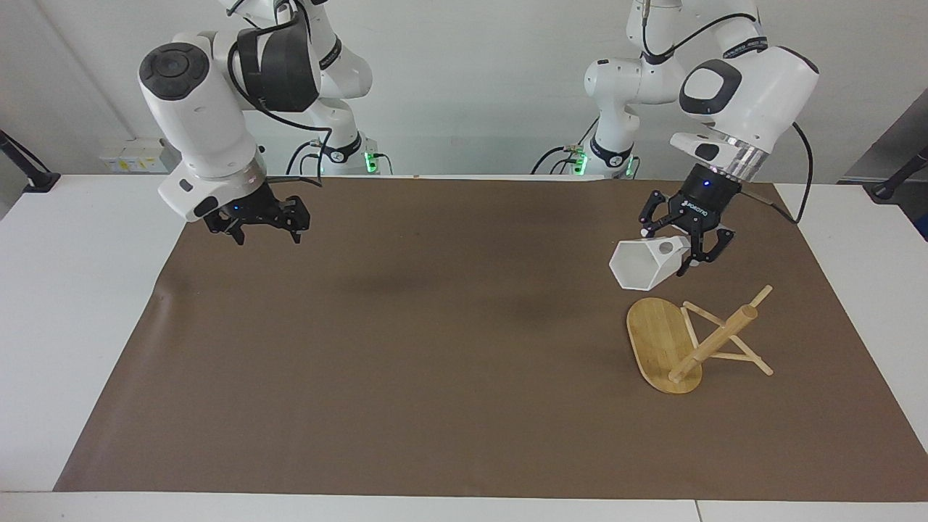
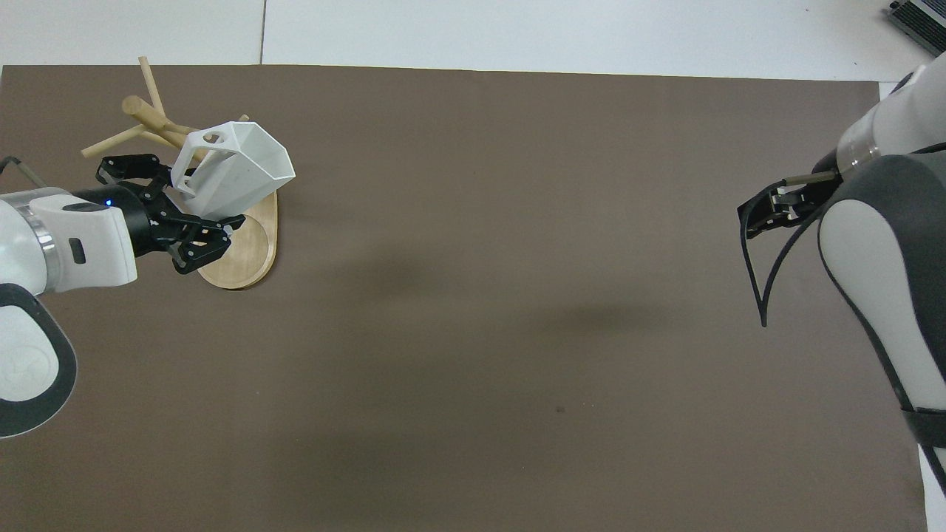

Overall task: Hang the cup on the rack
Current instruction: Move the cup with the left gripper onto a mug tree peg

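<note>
White cup [image 1: 644, 264], pale bamboo rack [image 1: 663, 346], plain brown mat [image 1: 406, 362].

From overhead, the cup [image 2: 236, 170] in my left gripper [image 2: 194, 214] hides part of the rack [image 2: 244, 251], and my right gripper [image 2: 768, 210] is half hidden by its own arm.

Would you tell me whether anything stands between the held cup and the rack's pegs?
Nothing visible does. The left gripper holds the cup in the air above the rack, with only open air between them.
</note>
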Controlling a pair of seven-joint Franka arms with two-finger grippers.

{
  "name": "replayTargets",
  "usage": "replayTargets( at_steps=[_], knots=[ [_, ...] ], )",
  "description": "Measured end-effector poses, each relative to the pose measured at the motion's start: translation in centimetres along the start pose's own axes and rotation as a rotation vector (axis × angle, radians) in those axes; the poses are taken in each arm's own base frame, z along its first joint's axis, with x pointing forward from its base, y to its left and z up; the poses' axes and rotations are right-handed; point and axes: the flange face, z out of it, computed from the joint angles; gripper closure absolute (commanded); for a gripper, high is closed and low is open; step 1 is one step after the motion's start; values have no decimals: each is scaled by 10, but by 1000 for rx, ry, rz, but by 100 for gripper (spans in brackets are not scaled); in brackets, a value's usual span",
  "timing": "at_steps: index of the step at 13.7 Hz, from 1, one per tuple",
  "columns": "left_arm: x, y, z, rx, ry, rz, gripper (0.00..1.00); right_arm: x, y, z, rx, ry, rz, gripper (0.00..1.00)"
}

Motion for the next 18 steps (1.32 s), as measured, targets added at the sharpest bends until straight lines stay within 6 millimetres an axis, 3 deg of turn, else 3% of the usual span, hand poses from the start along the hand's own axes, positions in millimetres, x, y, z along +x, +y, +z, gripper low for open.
replayTargets(
  at_steps=[2, 5, 8, 15, 18],
  knots=[
    [-2, 1, 3, 28, -3, -14, 100, -8, 16, -8, 0, 2, 29, 0],
    [-16, 7, 23, 80, 3, -56, 100, -20, 39, -18, 1, -6, 73, 0],
    [-20, 10, 43, 114, 9, -81, 100, -30, 53, -14, 17, -36, 113, 0],
    [-26, 9, 65, 116, 3, -247, 100, -55, 48, 5, 23, -64, 121, 0],
    [-29, 7, 73, 119, 1, -318, 100, -65, 54, 13, 53, -39, 147, 0]
  ],
)
